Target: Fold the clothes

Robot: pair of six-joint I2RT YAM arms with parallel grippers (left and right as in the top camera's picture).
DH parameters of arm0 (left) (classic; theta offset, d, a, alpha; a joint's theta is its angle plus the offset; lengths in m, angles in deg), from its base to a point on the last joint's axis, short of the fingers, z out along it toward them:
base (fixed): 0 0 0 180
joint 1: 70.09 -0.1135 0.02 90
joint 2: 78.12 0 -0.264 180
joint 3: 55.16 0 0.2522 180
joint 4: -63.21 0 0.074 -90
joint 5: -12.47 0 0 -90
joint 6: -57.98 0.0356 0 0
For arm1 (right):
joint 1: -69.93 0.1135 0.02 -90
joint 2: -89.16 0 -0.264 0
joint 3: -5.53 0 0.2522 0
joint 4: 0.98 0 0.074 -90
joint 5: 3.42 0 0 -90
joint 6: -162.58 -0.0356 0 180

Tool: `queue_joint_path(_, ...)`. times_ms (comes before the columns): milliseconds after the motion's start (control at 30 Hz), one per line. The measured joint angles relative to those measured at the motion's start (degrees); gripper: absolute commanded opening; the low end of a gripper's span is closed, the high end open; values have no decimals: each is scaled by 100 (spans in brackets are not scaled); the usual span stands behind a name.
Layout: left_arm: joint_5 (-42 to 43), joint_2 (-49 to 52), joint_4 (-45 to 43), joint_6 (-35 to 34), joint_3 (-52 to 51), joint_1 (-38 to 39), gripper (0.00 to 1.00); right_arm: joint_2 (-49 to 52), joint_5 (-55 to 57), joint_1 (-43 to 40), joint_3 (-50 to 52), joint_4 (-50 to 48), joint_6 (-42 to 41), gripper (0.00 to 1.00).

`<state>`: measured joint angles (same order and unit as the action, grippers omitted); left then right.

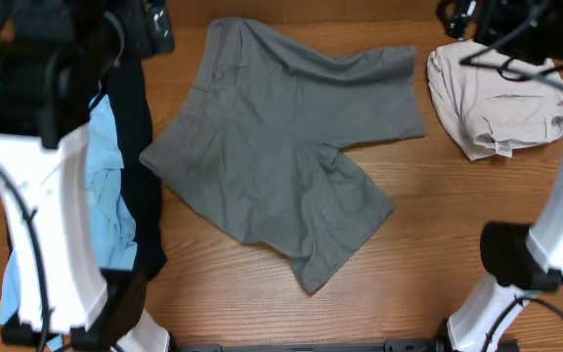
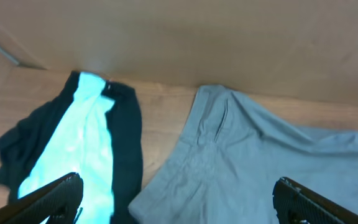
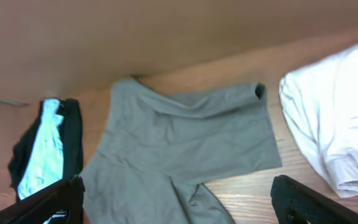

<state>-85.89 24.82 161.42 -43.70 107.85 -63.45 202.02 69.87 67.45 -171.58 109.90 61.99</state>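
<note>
The grey shorts (image 1: 281, 137) lie spread out and rumpled on the middle of the wooden table, waistband towards the far left. They also show in the left wrist view (image 2: 260, 168) and the right wrist view (image 3: 179, 149). A light-blue shirt (image 1: 110, 186) lies on a black garment (image 1: 145, 166) at the left. Beige shorts (image 1: 497, 98) lie folded at the far right. My left gripper (image 2: 179, 205) is open and empty, high above the table. My right gripper (image 3: 179, 205) is open and empty, also raised well above the shorts.
The wooden table (image 1: 457, 205) runs to a front edge at the bottom of the overhead view. The white link of the left arm (image 1: 47, 244) reaches over the light-blue shirt. The right arm's base (image 1: 536, 264) stands at the front right.
</note>
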Motion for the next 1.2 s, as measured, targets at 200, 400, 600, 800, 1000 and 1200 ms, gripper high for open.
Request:
queue_joint_path(200, 24, -476, 973, -42, 2, 0, 100, -1045, -232, 2, 533, -2, -136, 100)
queue_joint_path(400, 407, -608, 1224, -37, -254, 0, 100, -2758, -267, 0, 2640, 26, -188, 100)
queue_joint_path(600, 485, -879, 1226, -35, -1156, 0, 100, -3838, 44, 0, 5462, -2, -520, 94)
queue_joint_path(800, 378, -990, 1012, -37, -2588, 0, 100, -3512, 278, 2, 8067, -1443, -610, 69)
queue_joint_path(1000, 321, -955, -55, -37, -4133, 0, 100, -3067, -17, 2, 10279, -3613, -699, 69)
queue_joint_path(1200, 321, -938, -706, -42, -5045, 0, 100, -2343, -181, 44, 10893, -4511, -728, 68)
